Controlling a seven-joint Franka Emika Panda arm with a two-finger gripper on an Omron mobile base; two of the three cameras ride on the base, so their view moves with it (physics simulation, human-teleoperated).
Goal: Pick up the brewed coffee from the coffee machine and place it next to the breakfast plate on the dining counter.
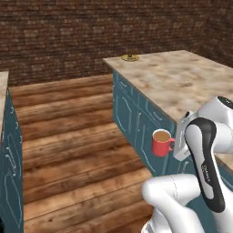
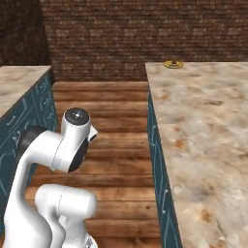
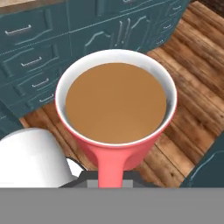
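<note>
The brewed coffee is a small red mug full of light brown liquid, held upright in the air beside the teal base of the dining counter, below its marbled top. My gripper is shut on the mug's handle. In the hand view the mug is seen from above, its red handle running down between my fingers. The breakfast plate lies at the far corner of the dining counter, and it appears as a small yellow-green disc in the right base view. The coffee machine is out of view.
A second marbled counter with teal cabinets stands to the left across a wooden floor. A brick wall closes the back. Teal drawers lie beyond the mug in the hand view.
</note>
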